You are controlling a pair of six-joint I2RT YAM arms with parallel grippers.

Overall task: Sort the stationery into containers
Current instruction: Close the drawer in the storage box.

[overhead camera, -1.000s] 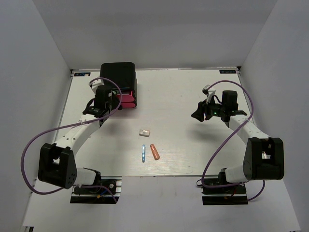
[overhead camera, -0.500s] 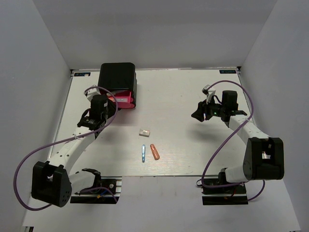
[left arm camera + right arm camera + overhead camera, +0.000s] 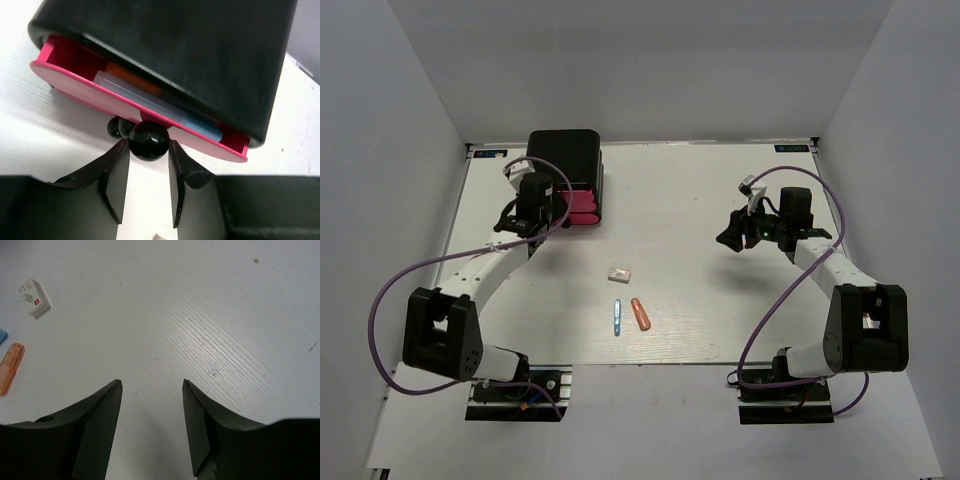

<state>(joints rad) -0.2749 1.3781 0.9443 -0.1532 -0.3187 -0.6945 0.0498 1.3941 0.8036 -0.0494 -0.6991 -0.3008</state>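
**A:** Where's the left claw (image 3: pixel 148 146)?

**B:** Clamped on the black knob (image 3: pixel 150 136) of a pink drawer (image 3: pixel 75 86). That drawer stands partly out of the black box (image 3: pixel 200 50). Markers (image 3: pixel 150 101) lie inside it, lengthwise along its front.

**A:** What does the next move turn on?

**B:** I'd say the drawer's slide line, straight out from the box front. The knob sits dead ahead between the fingers.

**A:** And what's unsorted?

**B:** The white eraser (image 3: pixel 618 272), blue pen (image 3: pixel 617 317) and orange marker (image 3: pixel 640 314). They lie on the tabletop (image 3: pixel 700 300), out in front of the box and rightward. Pen and marker run roughly near-to-far. The right claw (image 3: pixel 151 385) hangs open and empty, well right of the box. Neither arm is clearly nearer.
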